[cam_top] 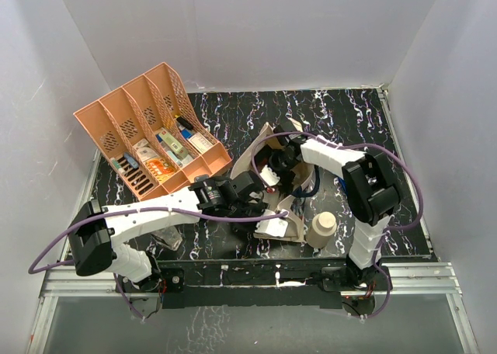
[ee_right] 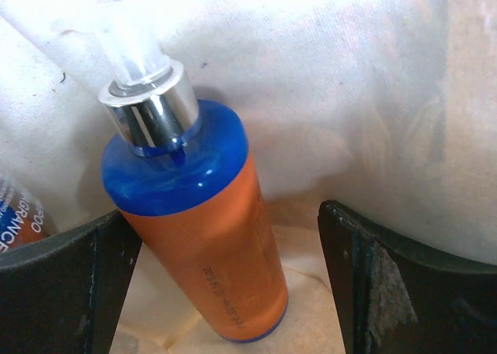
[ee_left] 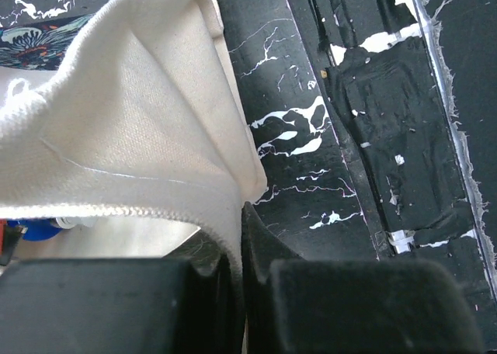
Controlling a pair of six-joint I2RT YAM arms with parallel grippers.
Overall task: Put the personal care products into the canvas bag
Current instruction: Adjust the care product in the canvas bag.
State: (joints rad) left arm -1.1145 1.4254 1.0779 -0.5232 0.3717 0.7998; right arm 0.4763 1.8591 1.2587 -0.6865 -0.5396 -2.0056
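Starting at the left, the orange tray [cam_top: 116, 121] stands on the desk [cam_top: 233, 121] right beside the bag and the left arm. The left claw [ee_left: 241, 276] is pinched tight on the rim of the canvas bag [ee_left: 140, 121], with fabric squeezed between its fingers, so the mouth is held open at the middle of the desk.

The right claw [ee_right: 221, 218] is down inside the bag with its fingers spread wide and gripping nothing. An amber bottle [ee_right: 210, 268] with a blue shoulder and silver collar lies between them, leaning on the canvas wall. Its long axis runs roughly along the fingers, pump end farthest from the wrist. It sits close against one finger and has a clear gap to the other. A second bottle [ee_right: 15, 222] shows at the edge.

Canvas crowds this claw on every side, so the only open room is probably straight back out through the mouth. Just right of the bag, a cream cylinder [cam_top: 321, 228] stands upright on the desk, nearer the right arm.
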